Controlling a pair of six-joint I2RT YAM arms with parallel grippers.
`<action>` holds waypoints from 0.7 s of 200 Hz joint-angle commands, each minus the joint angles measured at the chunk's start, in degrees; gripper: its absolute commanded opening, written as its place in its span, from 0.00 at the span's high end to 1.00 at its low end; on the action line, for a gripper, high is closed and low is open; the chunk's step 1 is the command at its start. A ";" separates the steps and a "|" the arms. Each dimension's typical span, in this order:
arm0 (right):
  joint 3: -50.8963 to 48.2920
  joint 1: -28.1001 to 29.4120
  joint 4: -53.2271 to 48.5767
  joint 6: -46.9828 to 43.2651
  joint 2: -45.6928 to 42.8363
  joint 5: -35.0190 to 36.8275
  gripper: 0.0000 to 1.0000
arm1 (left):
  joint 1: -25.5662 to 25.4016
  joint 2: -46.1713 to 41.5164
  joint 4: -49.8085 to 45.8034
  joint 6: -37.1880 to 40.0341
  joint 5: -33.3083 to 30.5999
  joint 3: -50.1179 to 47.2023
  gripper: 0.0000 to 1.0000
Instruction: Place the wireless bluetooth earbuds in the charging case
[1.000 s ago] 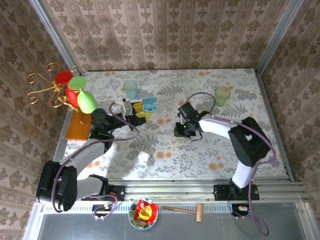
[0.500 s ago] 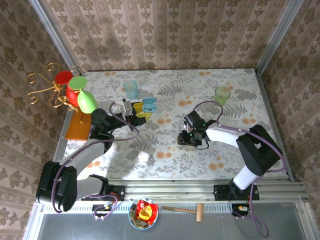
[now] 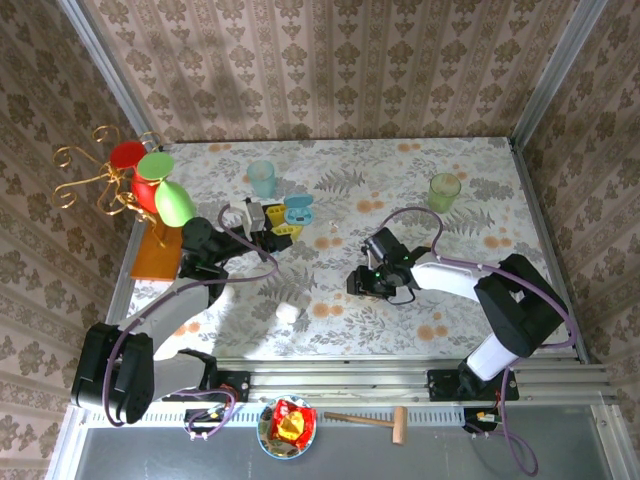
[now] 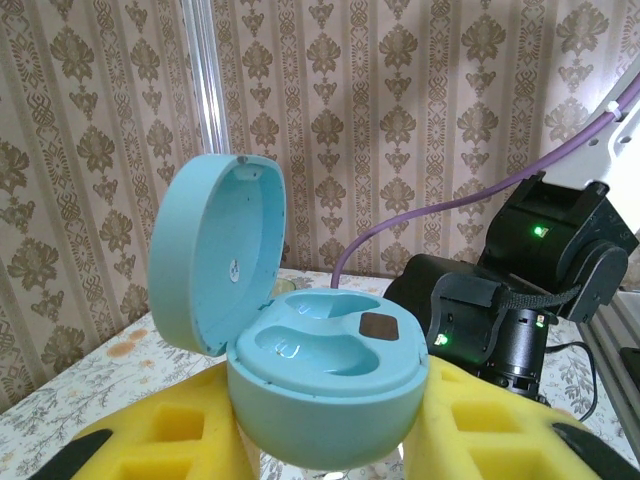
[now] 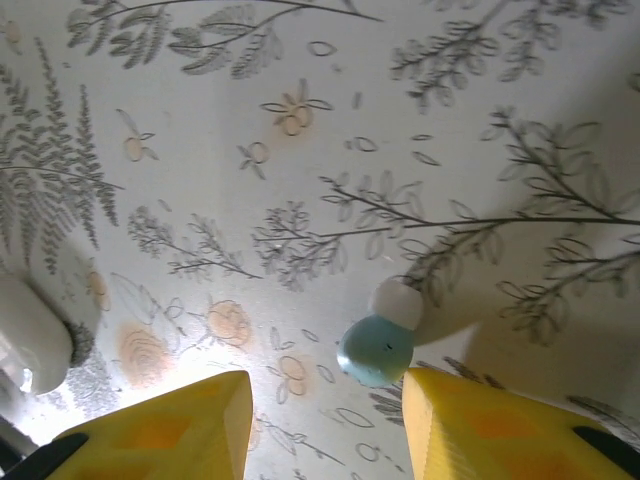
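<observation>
The left gripper [image 4: 322,440] clamps the open charging case [image 4: 320,385]; well right of it the earbud [image 5: 378,345] lies loose before the right gripper [image 5: 325,420], jaws parted, empty: an off-centre pinch could flick it away

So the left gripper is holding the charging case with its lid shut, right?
Not quite: the lid is open, not shut. The left wrist view shows the left gripper holding the charging case with its lid hinged up.

Floral table [image 3: 400,160] — blue cup [image 3: 262,178], green cup [image 3: 444,190], white pebble [image 3: 288,313] on it.
</observation>
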 commanded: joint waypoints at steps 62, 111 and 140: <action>3.99 0.42 -3.30 -5.16 -2.60 4.43 0.56 | -0.36 -2.10 -1.16 2.01 0.24 -0.18 0.71; 9.77 -0.02 -3.26 -9.71 4.49 2.47 0.53 | -0.54 -2.38 -0.94 1.83 0.42 0.04 0.71; 13.27 -0.02 -2.74 -11.25 10.03 0.16 0.52 | -0.62 -2.51 -1.21 1.79 0.41 -0.04 0.71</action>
